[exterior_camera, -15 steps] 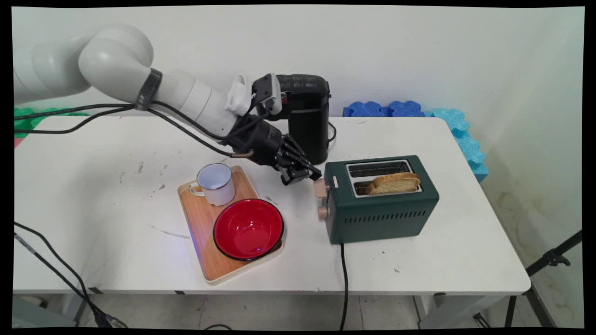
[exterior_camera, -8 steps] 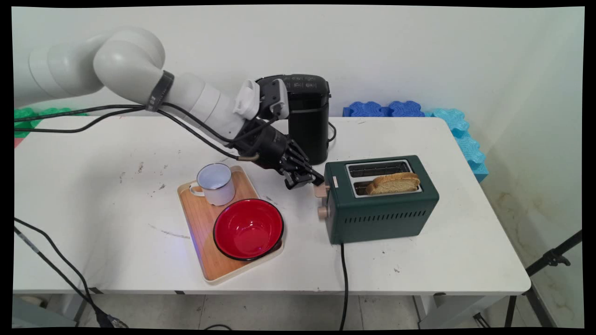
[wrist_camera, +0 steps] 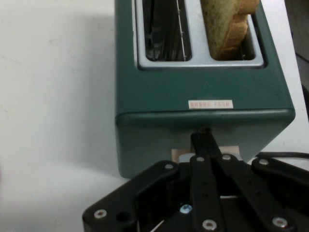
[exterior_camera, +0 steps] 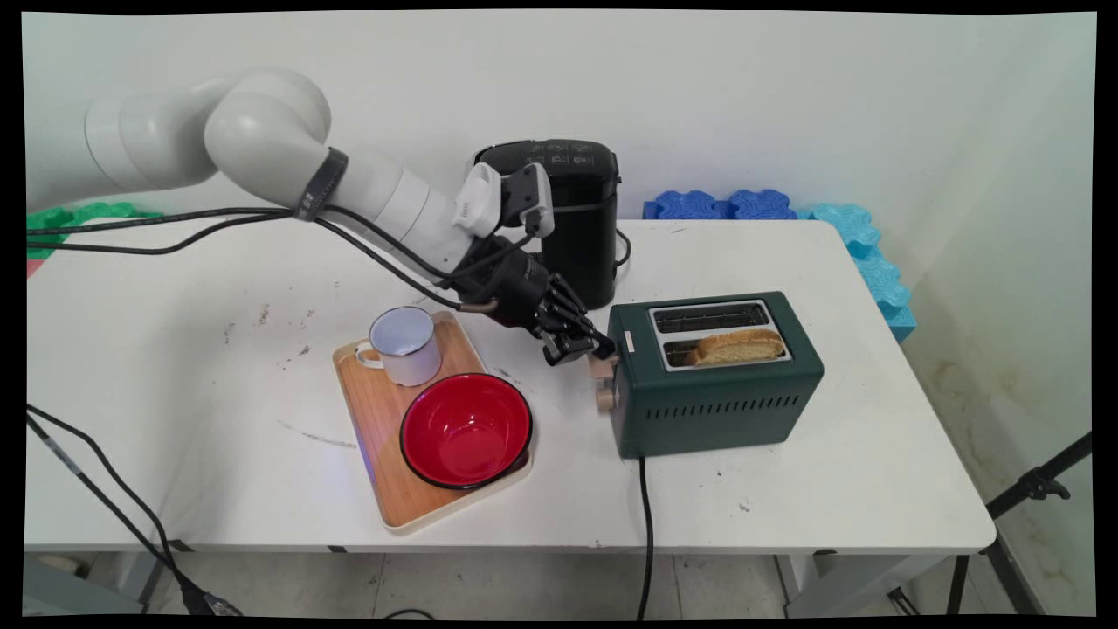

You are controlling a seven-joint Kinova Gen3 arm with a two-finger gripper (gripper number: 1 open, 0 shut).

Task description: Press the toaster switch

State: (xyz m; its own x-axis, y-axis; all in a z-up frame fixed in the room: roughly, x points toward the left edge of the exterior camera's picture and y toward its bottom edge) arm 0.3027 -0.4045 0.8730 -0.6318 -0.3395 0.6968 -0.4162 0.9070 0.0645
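A dark green two-slot toaster (exterior_camera: 716, 393) stands right of centre on the table. A slice of toast (exterior_camera: 738, 347) sits low in its near slot; the far slot is empty. My gripper (exterior_camera: 596, 352) is shut, its tips resting on top of the beige lever (exterior_camera: 601, 368) at the toaster's left end. Below the lever is a beige knob (exterior_camera: 604, 399). In the hand view the closed fingers (wrist_camera: 205, 145) point at the toaster (wrist_camera: 203, 87) end wall, covering most of the lever (wrist_camera: 181, 155). The toast (wrist_camera: 227, 24) shows in the right slot.
A wooden tray (exterior_camera: 376, 411) left of the toaster carries a white enamel mug (exterior_camera: 403, 345) and a red bowl (exterior_camera: 465, 430). A black coffee machine (exterior_camera: 572, 218) stands behind the gripper. The toaster's black cord (exterior_camera: 647, 524) runs over the front edge. Blue foam mats (exterior_camera: 760, 205) lie against the wall.
The gripper moved right and down onto the toaster's lever, and the lever has gone lower. The toast has sunk deeper into its slot.
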